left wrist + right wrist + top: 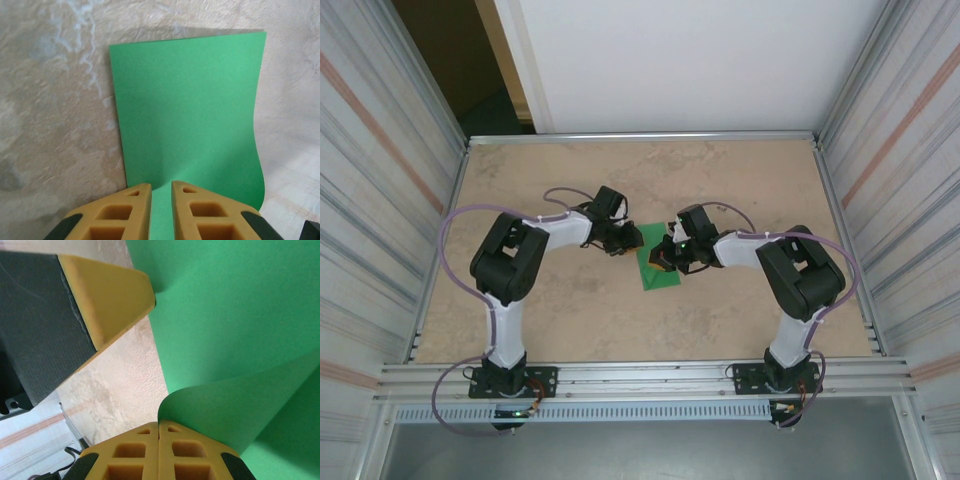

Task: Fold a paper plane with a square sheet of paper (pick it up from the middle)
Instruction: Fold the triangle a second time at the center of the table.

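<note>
Pinching paper (225, 330) edge, right tool (159, 426) fully closed; thin matte green sheet curls upward. Left tool (161, 185) narrowly parted, paper edge between fingers. Bench (50, 100) mottled beige.

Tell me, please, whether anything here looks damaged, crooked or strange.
The square sheet of paper does not lie flat: one part curls up into the shut right pincer, which seems to pinch it. This is a bend, not a tear; nothing else stands out.

Paper (658, 272) on table (570, 310) between left gripper (161, 187), right gripper (159, 424); seemingly touching both.
</note>
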You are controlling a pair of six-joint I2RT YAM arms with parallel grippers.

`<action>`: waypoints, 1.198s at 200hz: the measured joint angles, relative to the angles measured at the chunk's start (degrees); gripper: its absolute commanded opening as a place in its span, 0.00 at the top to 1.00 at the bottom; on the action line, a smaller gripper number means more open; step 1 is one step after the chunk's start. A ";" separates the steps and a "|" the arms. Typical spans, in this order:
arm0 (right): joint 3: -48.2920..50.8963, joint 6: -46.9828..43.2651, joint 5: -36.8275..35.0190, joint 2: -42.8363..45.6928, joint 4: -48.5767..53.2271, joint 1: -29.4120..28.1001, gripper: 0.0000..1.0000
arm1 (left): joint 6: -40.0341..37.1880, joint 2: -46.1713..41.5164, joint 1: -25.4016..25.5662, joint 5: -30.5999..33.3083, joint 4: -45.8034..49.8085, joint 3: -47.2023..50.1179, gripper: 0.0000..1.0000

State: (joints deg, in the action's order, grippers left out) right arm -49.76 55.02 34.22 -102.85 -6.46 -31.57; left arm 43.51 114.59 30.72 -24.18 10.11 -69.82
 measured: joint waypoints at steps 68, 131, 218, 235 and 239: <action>0.00 2.12 -0.35 -0.31 -2.51 -0.09 0.99 | -1.75 2.27 0.04 -1.95 0.44 -2.62 0.83; 0.00 4.52 -3.48 -0.33 -2.78 -0.07 0.99 | -2.75 2.75 0.04 -2.86 0.42 -3.04 0.84; 0.02 4.96 -5.97 -1.40 -2.69 -0.09 0.99 | -2.84 2.80 0.04 -3.02 0.39 -3.04 0.84; 0.02 4.98 -5.99 -1.60 -2.60 -0.09 0.99 | -2.84 2.80 0.04 -3.04 0.39 -3.04 0.84; 0.02 4.98 -5.99 -1.62 -2.60 -0.09 0.99 | -2.84 2.80 0.04 -3.04 0.39 -3.04 0.84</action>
State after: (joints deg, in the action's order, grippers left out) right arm -49.74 60.01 28.23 -104.47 -9.06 -31.66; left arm 40.66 117.38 30.76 -27.22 10.50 -72.86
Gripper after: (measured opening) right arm 0.063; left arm 0.162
